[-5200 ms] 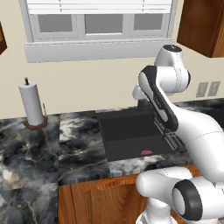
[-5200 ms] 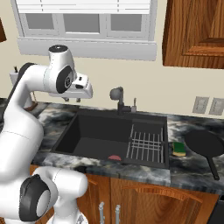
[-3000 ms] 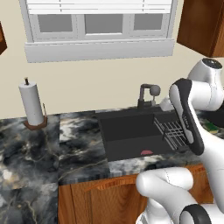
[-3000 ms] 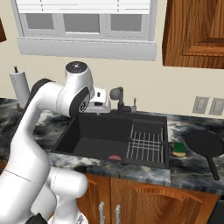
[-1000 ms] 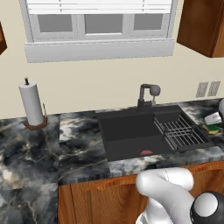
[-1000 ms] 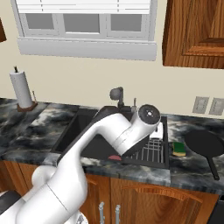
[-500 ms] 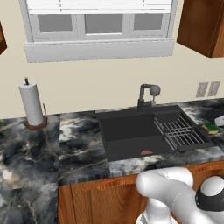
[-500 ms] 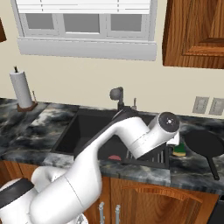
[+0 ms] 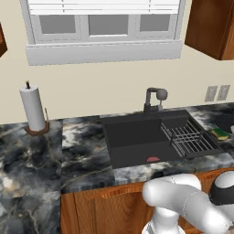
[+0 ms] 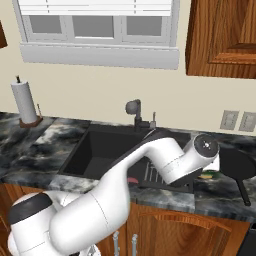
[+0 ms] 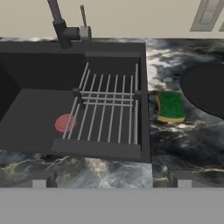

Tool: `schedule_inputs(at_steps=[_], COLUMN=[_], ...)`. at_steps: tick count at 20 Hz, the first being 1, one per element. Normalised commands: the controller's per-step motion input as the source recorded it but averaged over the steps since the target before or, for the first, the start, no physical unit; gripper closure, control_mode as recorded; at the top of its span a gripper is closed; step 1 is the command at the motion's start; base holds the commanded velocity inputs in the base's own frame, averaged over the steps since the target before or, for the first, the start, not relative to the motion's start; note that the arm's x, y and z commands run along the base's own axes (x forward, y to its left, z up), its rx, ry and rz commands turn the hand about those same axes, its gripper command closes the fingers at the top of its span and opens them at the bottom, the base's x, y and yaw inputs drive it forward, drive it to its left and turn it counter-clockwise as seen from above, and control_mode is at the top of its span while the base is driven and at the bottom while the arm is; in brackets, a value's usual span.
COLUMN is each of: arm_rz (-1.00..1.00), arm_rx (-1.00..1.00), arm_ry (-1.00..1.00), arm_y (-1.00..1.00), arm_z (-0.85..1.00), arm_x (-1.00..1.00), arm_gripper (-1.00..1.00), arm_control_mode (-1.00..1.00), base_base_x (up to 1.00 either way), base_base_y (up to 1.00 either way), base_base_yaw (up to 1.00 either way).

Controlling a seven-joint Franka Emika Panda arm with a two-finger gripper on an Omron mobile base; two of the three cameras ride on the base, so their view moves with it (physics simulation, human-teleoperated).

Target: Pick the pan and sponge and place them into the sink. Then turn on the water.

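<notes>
Hand view looks down at the dark sink [image 11: 39, 109], with its small red mark [image 11: 64, 123] on the floor of the basin. A ribbed drying rack [image 11: 107, 107] sits in the right part of the sink. The dark faucet [image 11: 61, 26] stands at the back edge. The sponge [image 11: 170, 106] lies on the marble bench [image 11: 175, 144] just beside the right rim of the sink, green side up with a yellow edge showing. The black pan [image 11: 205, 87] sits on the bench near the sponge, on its far right side, and the two do not touch.

In the right base view the white arm [image 10: 165, 160] reaches across the front of the sink toward the sponge and pan. The tool is hidden behind the arm's end there, so I cannot tell if its fingers are spread or pressed together.

In the left base view a paper towel roll [image 9: 33, 109] stands on the bench well apart from the sink, on its left. The sponge [image 9: 220, 134] shows at the right edge, beside the rack.
</notes>
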Motion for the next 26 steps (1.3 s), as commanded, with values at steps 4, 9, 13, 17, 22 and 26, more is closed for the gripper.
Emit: schedule_inputs(at_steps=[4,9,13,17,22,26], arm_rz=[-0.04,-0.04,-0.05,-0.02,-0.01,-0.01], arm_rx=[-0.08,-0.07,-0.02,0.0,0.01,0.01], arm_ry=[0.03,0.04,0.08,0.03,0.01,0.02], arm_y=[-0.33,-0.35,-0.37,-0.33,-0.33,-0.3], arm_z=[-0.16,-0.14,-0.03,-0.04,-0.13,-0.15], arm_x=[0.07,0.09,0.12,0.08,0.13,0.18], arm_gripper=[-1.0,-1.0,-1.0,-1.0,-1.0,-1.0], arm_control_mode=[-1.0,-1.0,-1.0,-1.0,-1.0,-1.0], base_base_x=[0.0,0.0,0.0,0.0,0.0,0.0], base_base_y=[0.0,0.0,0.0,0.0,0.0,0.0], base_base_yaw=[0.0,0.0,0.0,0.0,0.0,0.0])
